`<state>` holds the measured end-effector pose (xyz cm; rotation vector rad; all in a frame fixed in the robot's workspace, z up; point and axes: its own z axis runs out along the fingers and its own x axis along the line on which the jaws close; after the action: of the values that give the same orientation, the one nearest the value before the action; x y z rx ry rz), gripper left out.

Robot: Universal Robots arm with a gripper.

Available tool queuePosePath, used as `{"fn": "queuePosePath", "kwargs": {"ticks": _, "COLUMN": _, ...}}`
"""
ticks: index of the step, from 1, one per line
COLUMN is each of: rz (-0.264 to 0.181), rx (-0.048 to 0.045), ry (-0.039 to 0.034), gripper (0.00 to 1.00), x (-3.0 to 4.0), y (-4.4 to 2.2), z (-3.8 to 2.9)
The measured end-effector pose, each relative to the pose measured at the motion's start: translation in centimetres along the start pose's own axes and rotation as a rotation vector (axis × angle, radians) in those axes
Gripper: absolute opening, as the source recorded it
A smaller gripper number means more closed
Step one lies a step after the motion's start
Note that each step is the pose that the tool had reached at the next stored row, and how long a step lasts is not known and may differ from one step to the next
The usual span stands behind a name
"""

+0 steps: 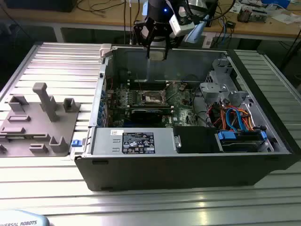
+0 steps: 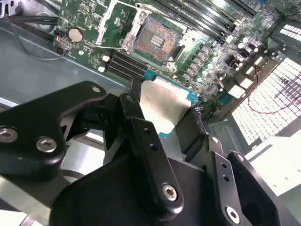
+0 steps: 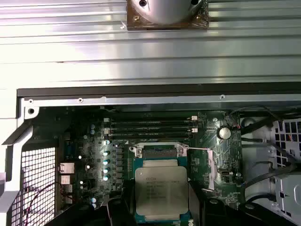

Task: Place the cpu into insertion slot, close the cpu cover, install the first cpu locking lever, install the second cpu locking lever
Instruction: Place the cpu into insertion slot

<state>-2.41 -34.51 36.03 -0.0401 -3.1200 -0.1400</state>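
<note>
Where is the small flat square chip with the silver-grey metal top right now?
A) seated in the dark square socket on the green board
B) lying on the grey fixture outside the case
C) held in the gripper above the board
C: the gripper clamps the cpu, and the insertion slot lies bare below.

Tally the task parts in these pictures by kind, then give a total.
cpu, held over the board: 1
slot, empty: 1
cover, raised open: 1
gripper, shut on the cpu: 1
Total: 4
</note>
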Motion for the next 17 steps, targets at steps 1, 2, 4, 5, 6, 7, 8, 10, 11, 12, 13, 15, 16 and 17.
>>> {"fn": "queuePosePath", "kwargs": {"ticks": 1, "rz": 0.000, "rx": 0.0000, "ry": 0.0000, "gripper": 0.54, "x": 0.00, "y": 0.00, "z": 0.00}}
{"fn": "queuePosePath", "kwargs": {"ticks": 2, "rz": 0.000, "rx": 0.0000, "ry": 0.0000, "gripper": 0.54, "x": 0.00, "y": 0.00, "z": 0.00}}
{"fn": "queuePosePath", "kwargs": {"ticks": 4, "rz": 0.000, "rx": 0.0001, "ry": 0.0001, "gripper": 0.54, "x": 0.00, "y": 0.00, "z": 0.00}}
{"fn": "queuePosePath", "kwargs": {"ticks": 5, "rz": 0.000, "rx": 0.0001, "ry": 0.0001, "gripper": 0.54, "x": 0.00, "y": 0.00, "z": 0.03}}
{"fn": "queuePosePath", "kwargs": {"ticks": 6, "rz": 0.000, "rx": 0.0002, "ry": 0.0001, "gripper": 0.54, "x": 0.00, "y": -0.01, "z": 0.07}}
{"fn": "queuePosePath", "kwargs": {"ticks": 7, "rz": 0.000, "rx": 0.0001, "ry": 0.0001, "gripper": 0.54, "x": -0.01, "y": -0.01, "z": 0.12}}
{"fn": "queuePosePath", "kwargs": {"ticks": 8, "rz": 0.000, "rx": 0.0000, "ry": 0.0000, "gripper": 0.54, "x": 0.00, "y": -0.01, "z": 0.17}}
{"fn": "queuePosePath", "kwargs": {"ticks": 10, "rz": 0.000, "rx": 0.0000, "ry": 0.0001, "gripper": 0.54, "x": -0.01, "y": -0.03, "z": 0.31}}
{"fn": "queuePosePath", "kwargs": {"ticks": 11, "rz": 0.000, "rx": 0.0003, "ry": 0.0000, "gripper": 0.54, "x": -0.01, "y": -0.03, "z": 0.37}}
{"fn": "queuePosePath", "kwargs": {"ticks": 12, "rz": 0.000, "rx": 0.0008, "ry": 0.0000, "gripper": 0.54, "x": -0.01, "y": -0.04, "z": 0.41}}
{"fn": "queuePosePath", "kwargs": {"ticks": 13, "rz": 0.000, "rx": 0.0044, "ry": -0.0001, "gripper": 0.54, "x": 0.00, "y": -0.04, "z": 0.47}}
{"fn": "queuePosePath", "kwargs": {"ticks": 15, "rz": 0.000, "rx": 0.0187, "ry": -0.0005, "gripper": 0.54, "x": -0.01, "y": -0.04, "z": 0.51}}
{"fn": "queuePosePath", "kwargs": {"ticks": 16, "rz": 0.000, "rx": 0.0260, "ry": -0.0007, "gripper": 0.54, "x": -0.01, "y": -0.05, "z": 0.52}}
{"fn": "queuePosePath", "kwargs": {"ticks": 17, "rz": 0.000, "rx": 0.0301, "ry": -0.0008, "gripper": 0.54, "x": -0.02, "y": -0.05, "z": 0.55}}
